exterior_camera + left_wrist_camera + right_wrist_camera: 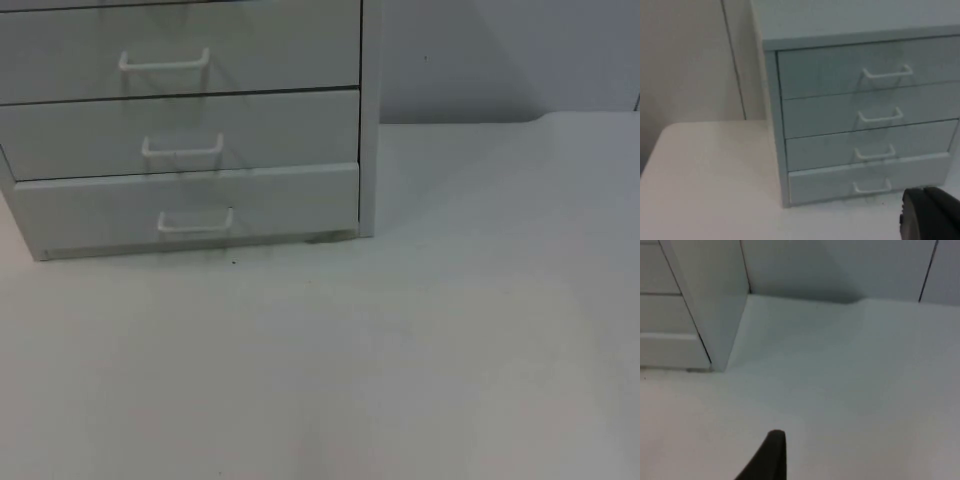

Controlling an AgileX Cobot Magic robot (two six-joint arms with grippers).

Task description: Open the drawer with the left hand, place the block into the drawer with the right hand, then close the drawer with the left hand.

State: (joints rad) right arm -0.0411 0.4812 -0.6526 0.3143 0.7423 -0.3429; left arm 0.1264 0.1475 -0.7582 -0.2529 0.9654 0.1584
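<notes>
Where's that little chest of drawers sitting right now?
The drawer cabinet stands at the left rear of the white table, close to the grey partition wall, its four drawers facing forward, the bottom drawer protruding slightly.

You're looking at a plain lab-style test bench: a bare white table top running up against a grey partition wall. A small white drawer cabinet is sitting on it.

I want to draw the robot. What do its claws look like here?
Just small bits show. The left claw's fingertip is a chunky, rounded black shape with a dull sheen. The right claw's fingertip is a slim black wedge ending in a rounded tip. No markings show on either.
</notes>
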